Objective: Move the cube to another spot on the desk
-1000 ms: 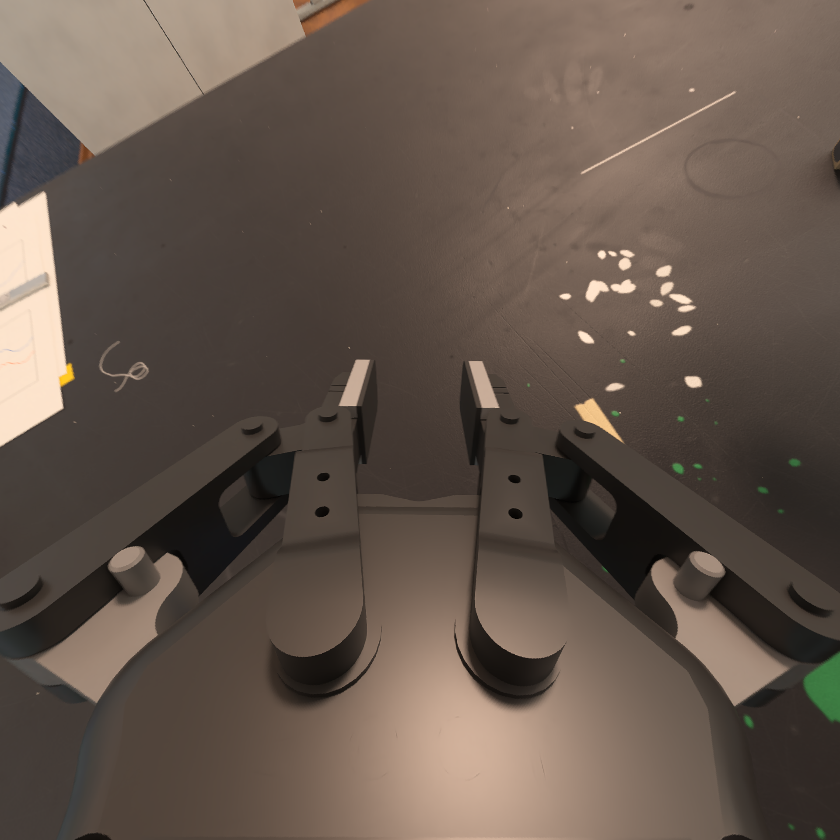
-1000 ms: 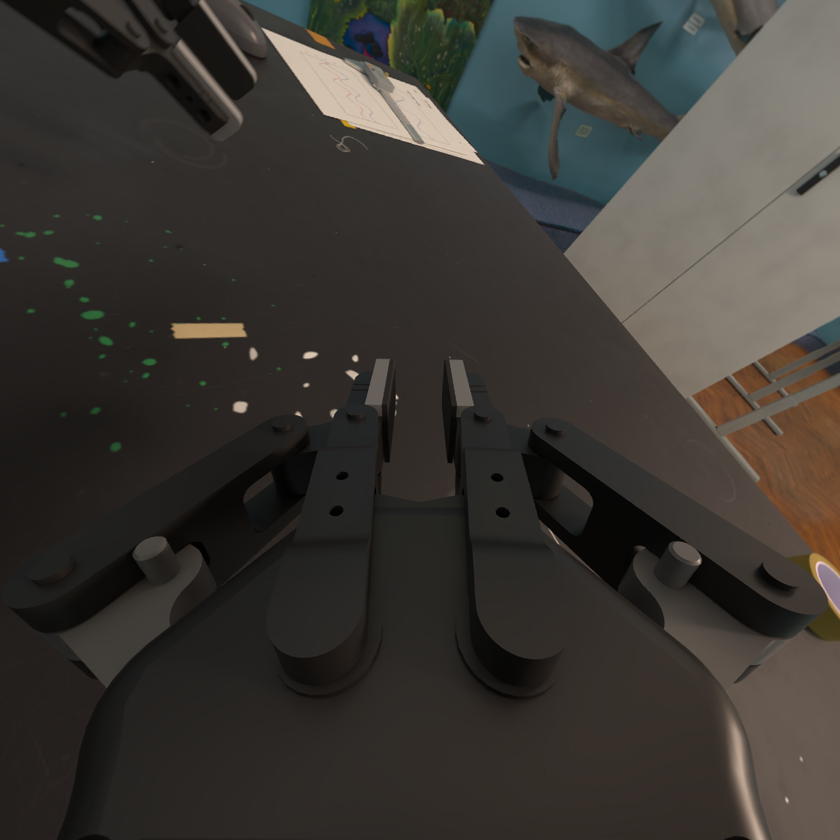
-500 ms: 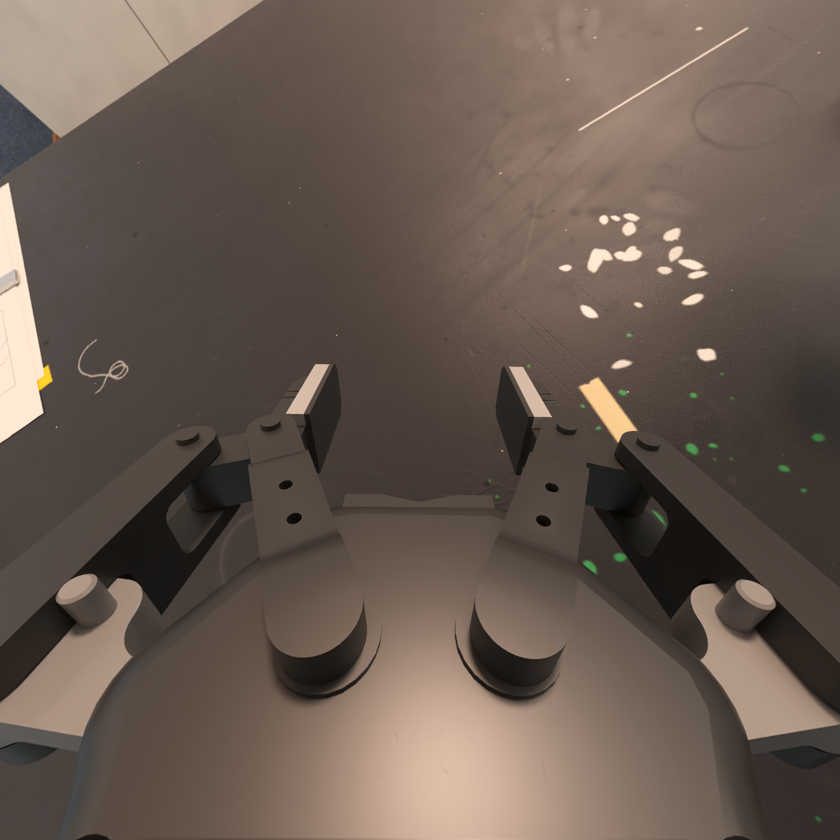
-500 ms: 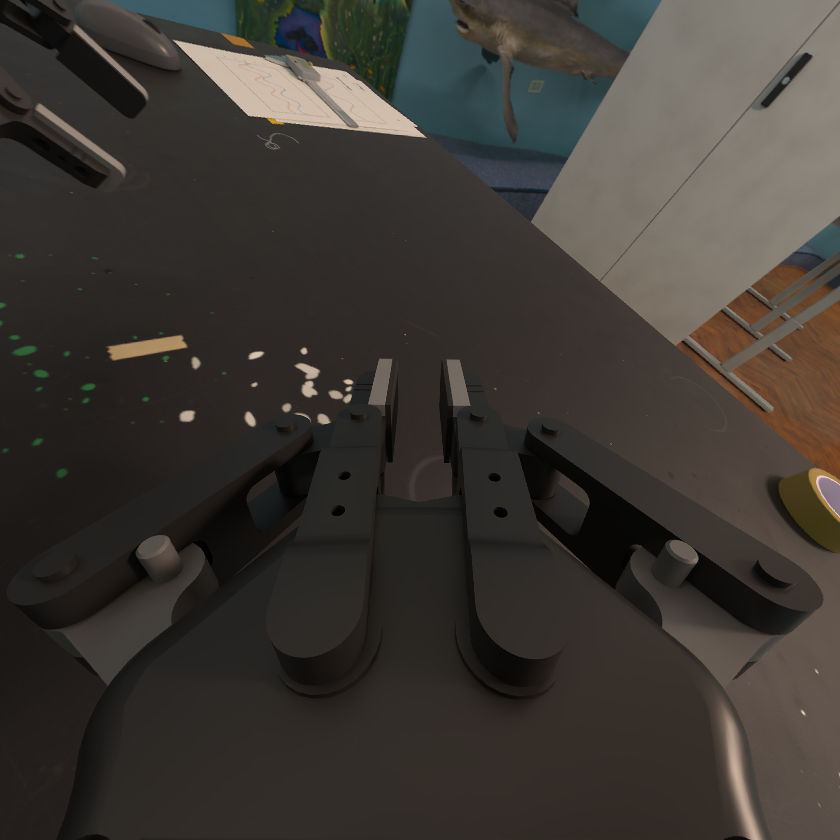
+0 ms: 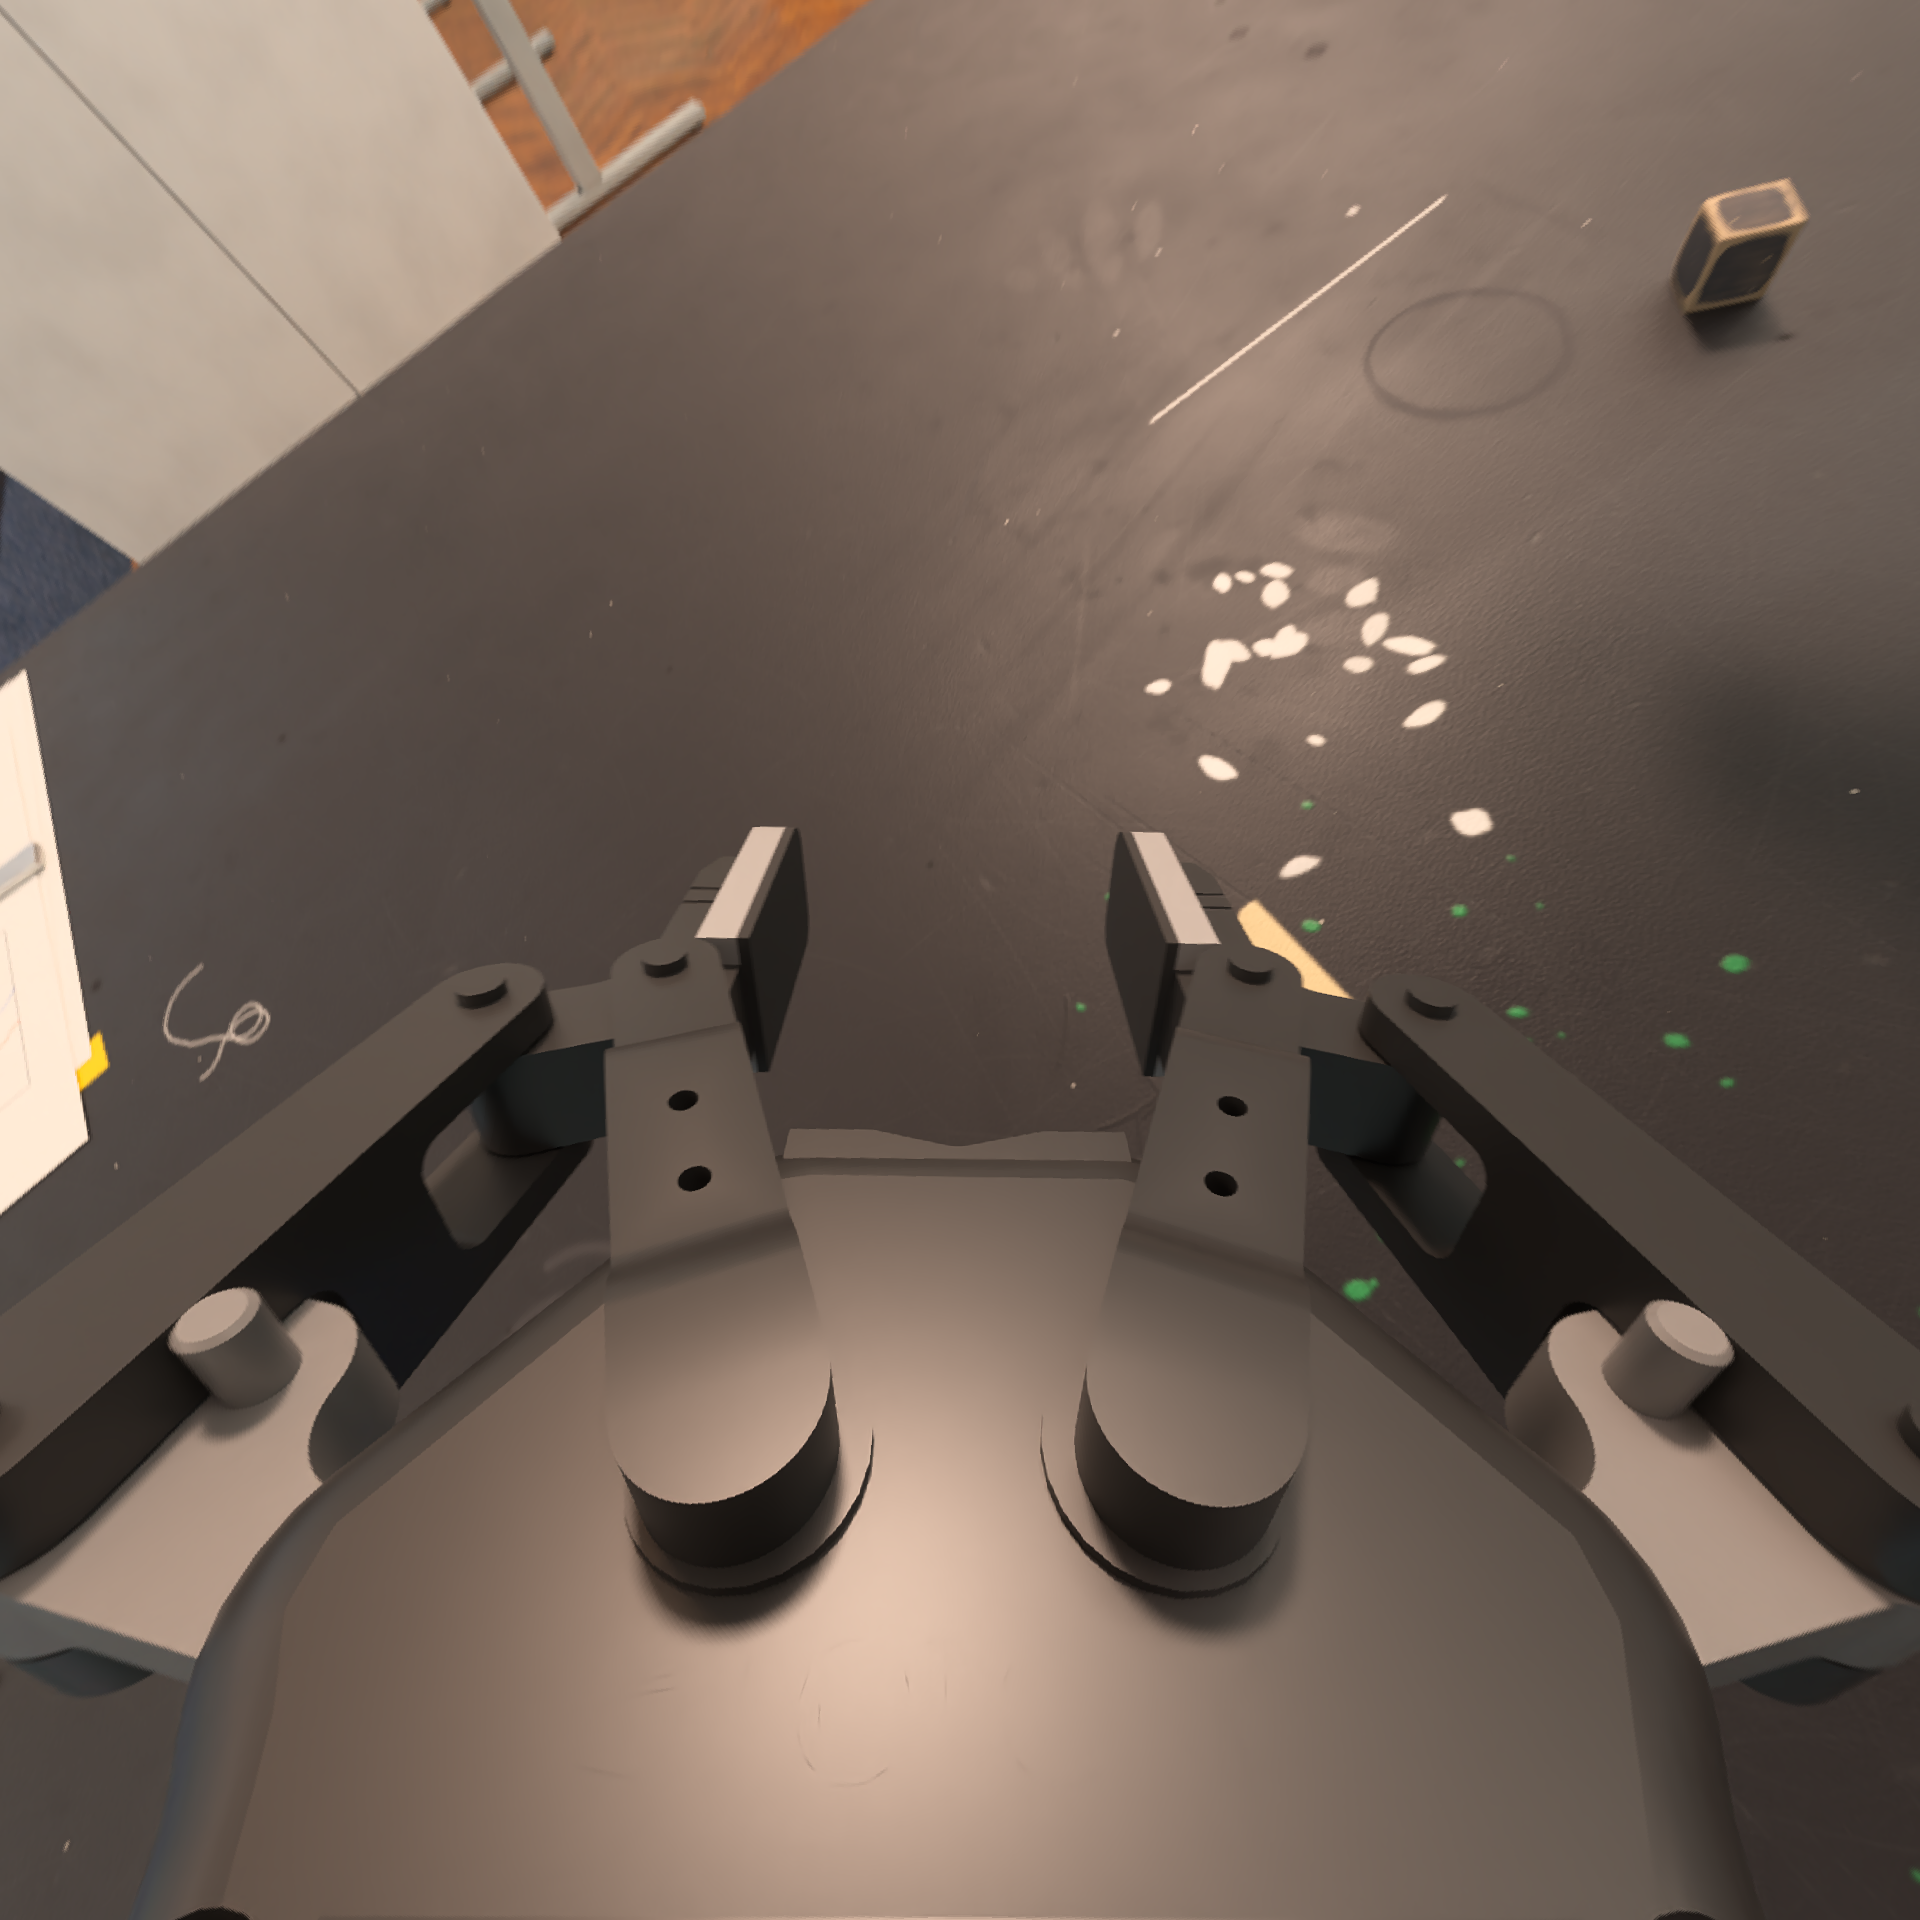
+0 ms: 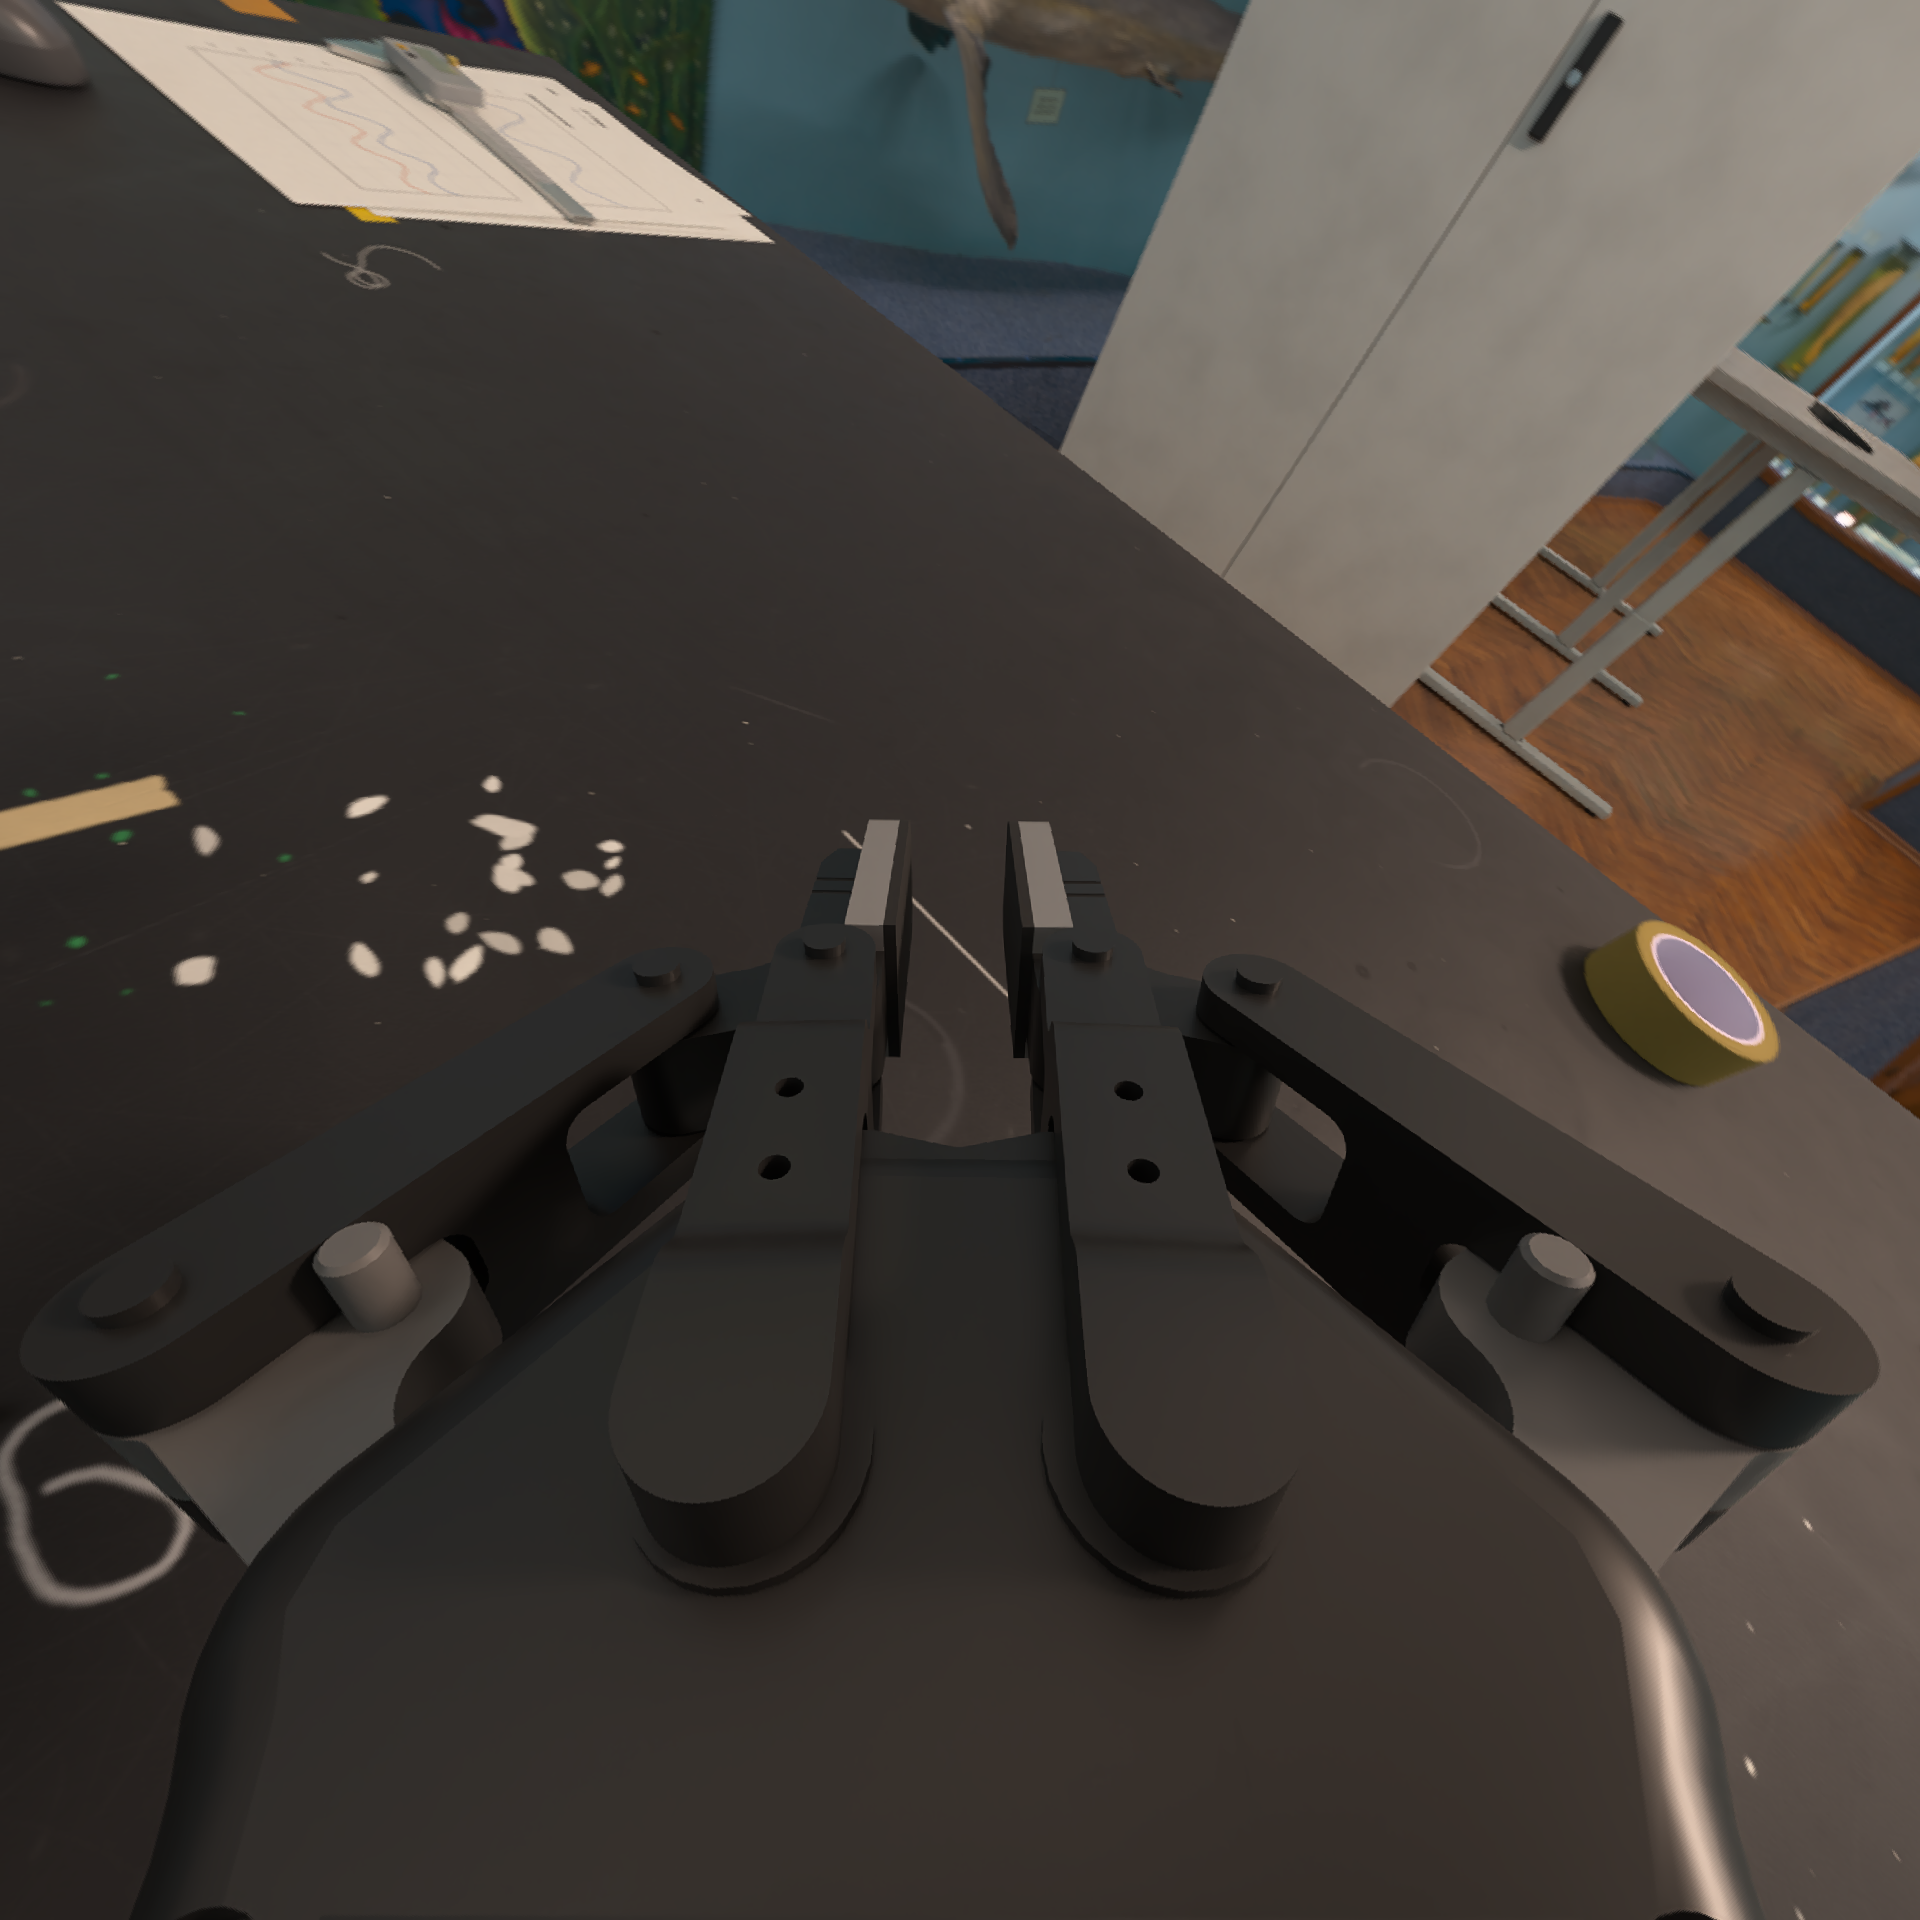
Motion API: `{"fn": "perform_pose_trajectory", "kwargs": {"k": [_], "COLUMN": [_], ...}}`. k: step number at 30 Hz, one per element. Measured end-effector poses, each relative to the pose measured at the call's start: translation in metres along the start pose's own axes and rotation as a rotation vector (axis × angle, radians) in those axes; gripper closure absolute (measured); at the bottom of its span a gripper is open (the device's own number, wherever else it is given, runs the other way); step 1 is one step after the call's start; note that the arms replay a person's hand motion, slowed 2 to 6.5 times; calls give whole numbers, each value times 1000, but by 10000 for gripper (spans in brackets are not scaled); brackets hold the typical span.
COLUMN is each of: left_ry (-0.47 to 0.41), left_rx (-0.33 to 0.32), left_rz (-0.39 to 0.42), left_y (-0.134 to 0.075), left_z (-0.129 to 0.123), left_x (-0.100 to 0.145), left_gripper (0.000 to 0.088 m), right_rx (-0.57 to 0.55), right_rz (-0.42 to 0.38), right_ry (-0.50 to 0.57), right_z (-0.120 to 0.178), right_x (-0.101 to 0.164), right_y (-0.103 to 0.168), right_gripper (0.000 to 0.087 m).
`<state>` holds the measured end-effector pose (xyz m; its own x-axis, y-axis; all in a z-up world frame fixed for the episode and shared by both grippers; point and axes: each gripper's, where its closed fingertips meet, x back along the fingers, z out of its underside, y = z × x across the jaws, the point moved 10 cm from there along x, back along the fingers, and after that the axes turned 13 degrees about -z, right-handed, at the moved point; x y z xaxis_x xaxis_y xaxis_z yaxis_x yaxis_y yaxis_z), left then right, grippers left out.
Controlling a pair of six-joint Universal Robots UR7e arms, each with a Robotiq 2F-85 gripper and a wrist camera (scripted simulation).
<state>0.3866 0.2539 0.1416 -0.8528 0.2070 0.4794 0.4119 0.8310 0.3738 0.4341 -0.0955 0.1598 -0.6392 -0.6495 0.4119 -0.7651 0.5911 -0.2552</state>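
The cube (image 5: 1740, 255) is small and dark with tan edges. It stands on the black desk (image 5: 831, 520) at the far top right of the left wrist view. My left gripper (image 5: 956, 862) is open and empty above bare desk, well short and left of the cube. My right gripper (image 6: 956, 862) is empty, its jaws a narrow gap apart with the desk showing between them. The cube does not show in the right wrist view.
A yellow tape roll (image 6: 1678, 1003) lies near the desk edge, right of my right gripper. A sheet of paper (image 6: 416, 135) with a ruler lies at the far left; it also shows in the left wrist view (image 5: 31, 935). A white cabinet (image 6: 1455, 312) stands beyond the edge.
My left jaws have opened wider than a second ago, and the cube has come into the left wrist view. The right wrist view has swung, so the other gripper has left it and the tape roll shows fully.
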Motion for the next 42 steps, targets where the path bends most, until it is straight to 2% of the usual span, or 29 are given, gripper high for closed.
{"fn": "perform_pose_trajectory", "kwargs": {"k": [3, 6, 9, 12, 17, 24, 31, 36, 42], "left_ry": [-63, -129, -195, -246, -277, -303, -320, -338, -307], "left_rx": [-9, -19, -35, -39, -37, -26, -22, -39, -83], "left_rz": [8, 21, 52, 79, 115, 125, 172, 162, 140], "left_y": [-3, -6, -11, -16, -22, -26, -37, -41, -44], "left_z": [-3, -6, -10, -14, -16, -16, -12, -12, -6], "left_x": [4, 9, 14, 18, 20, 19, 15, 12, 8], "left_gripper": [479, 696, 853, 877, 877, 877, 877, 877, 877], "right_rx": [-24, -51, -83, -118, -178, -240, -272, -294, -313], "right_rz": [35, 68, 92, 100, 67, -34, -168, -237, -281], "right_ry": [17, 38, 57, 75, 127, 248, 355, 426, 516], "right_z": [2, 4, 8, 12, 20, 35, 47, 55, 63], "right_x": [5, 9, 14, 19, 24, 27, 24, 19, 12], "right_y": [-10, -20, -30, -39, -50, -57, -54, -49, -43], "right_gripper": [711, 709, 704, 687, 662, 591, 528, 465, 411]}}
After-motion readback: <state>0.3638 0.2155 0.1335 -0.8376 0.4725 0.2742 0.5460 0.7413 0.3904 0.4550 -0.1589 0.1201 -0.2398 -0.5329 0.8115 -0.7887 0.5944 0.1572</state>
